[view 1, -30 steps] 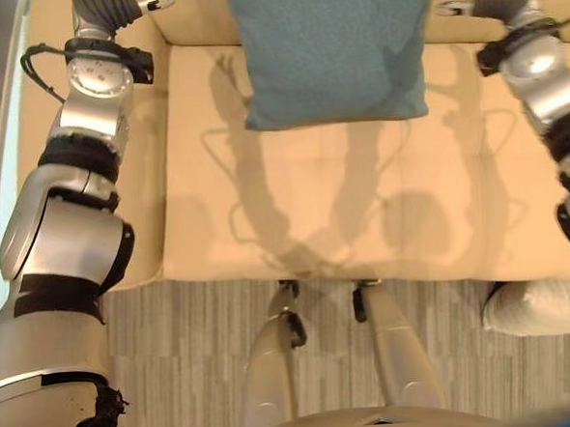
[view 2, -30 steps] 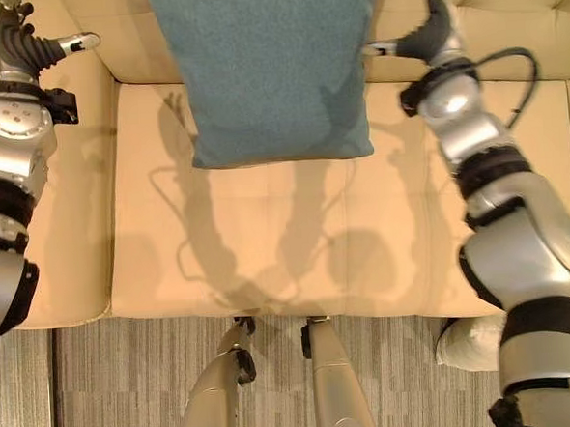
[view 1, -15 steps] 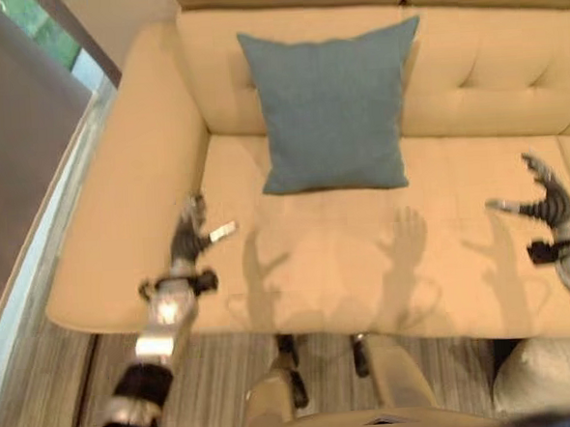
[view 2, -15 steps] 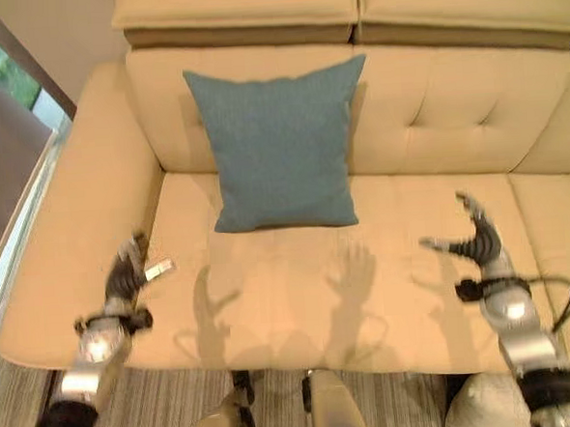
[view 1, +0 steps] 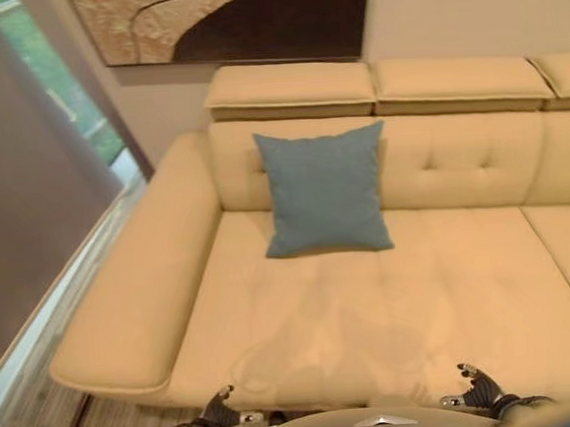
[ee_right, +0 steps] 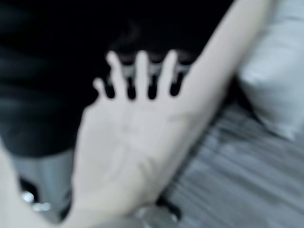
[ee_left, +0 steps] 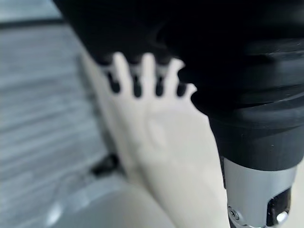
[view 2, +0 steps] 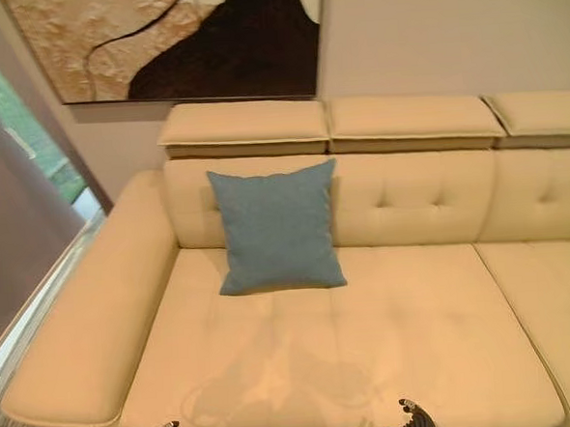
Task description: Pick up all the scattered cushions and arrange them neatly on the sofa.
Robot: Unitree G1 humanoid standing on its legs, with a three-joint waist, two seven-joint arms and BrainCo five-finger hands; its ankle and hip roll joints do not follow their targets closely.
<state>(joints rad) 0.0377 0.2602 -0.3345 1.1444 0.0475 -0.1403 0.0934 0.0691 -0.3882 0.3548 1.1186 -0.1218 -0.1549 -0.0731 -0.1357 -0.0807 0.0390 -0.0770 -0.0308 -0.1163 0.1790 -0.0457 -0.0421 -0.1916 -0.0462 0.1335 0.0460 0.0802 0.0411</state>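
Blue-grey square fabric cushion [view 1: 324, 189] stands upright on the cream leather sofa [view 1: 397, 303], leaning on the backrest at its left end, near the armrest. It hasn't moved over the last second; it's released and holds by itself.

What changed: a second ago both arms reached up either side of the cushion; since then they've pulled back, and the head camera has tilted up, so you now see the left part of the sofa and the brown-and-black abstract wall picture [view 2: 178, 41] above it.

Left hand [view 1: 220, 409] and right hand [view 1: 481, 385] sit low at the sofa's front edge, well apart from the cushion. Fingers on both are straight and spread, holding nothing; the wrist views agree.

Right wrist view shows a white soft cushion [ee_right: 278, 66] on the grey striped floor [ee_right: 247, 180] beside the sofa base.

My read: first cushion placed, task not finished. You'll likely need that white one next, so turn right and reach down. It looks soft, so grip deep.
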